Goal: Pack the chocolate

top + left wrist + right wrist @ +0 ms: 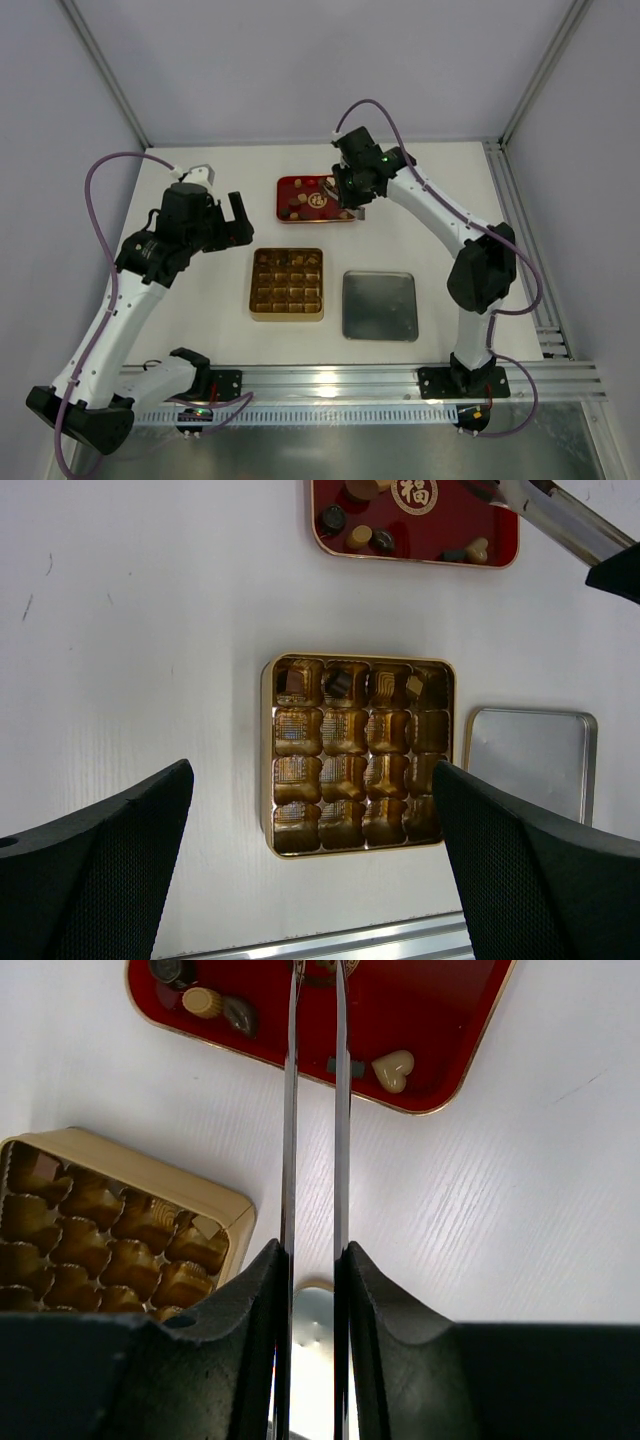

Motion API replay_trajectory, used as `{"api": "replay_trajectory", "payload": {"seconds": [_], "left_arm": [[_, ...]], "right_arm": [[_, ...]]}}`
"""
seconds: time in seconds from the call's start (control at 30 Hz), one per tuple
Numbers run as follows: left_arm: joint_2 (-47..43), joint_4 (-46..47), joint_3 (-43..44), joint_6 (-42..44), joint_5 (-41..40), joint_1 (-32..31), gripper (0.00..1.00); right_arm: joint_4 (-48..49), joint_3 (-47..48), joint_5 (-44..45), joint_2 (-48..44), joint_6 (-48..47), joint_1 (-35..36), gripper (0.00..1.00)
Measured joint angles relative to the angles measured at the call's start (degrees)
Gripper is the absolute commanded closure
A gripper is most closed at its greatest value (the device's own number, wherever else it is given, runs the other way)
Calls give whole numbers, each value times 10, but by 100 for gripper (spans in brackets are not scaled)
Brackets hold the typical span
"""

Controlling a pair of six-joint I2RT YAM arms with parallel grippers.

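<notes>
Overhead far; wrists downward, sharing gold box (pixel 358 755); right seemingly nearer.

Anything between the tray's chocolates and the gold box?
Nothing visible: between the small chocolates in the red rectangular tray and the gold gridded box lies only bare white table; the silver metal lid sits beside it.

Only one sign is legible: the Chinese character 福 (pixel 414 492). It sits in a round pale medallion on the floor of the red tray (pixel 430 535), at the top edge of the left wrist view, right of centre (the frame edge clips the medallion's top). In the top view the same mark is too small to read.
</notes>
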Motion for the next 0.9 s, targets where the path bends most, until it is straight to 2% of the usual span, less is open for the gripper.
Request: {"api": "replay_trajectory", "payload": {"seconds": [0.3, 0.73, 0.9], "left_arm": [[0, 0, 4, 0, -4, 0, 0], [0, 0, 7, 0, -5, 0, 0], [0, 0, 7, 0, -9, 0, 0]], "right_arm": [[20, -91, -7, -111, 6, 43, 71], [33, -153, -9, -180, 39, 213, 71], [37, -180, -11, -182, 48, 249, 72]]}}
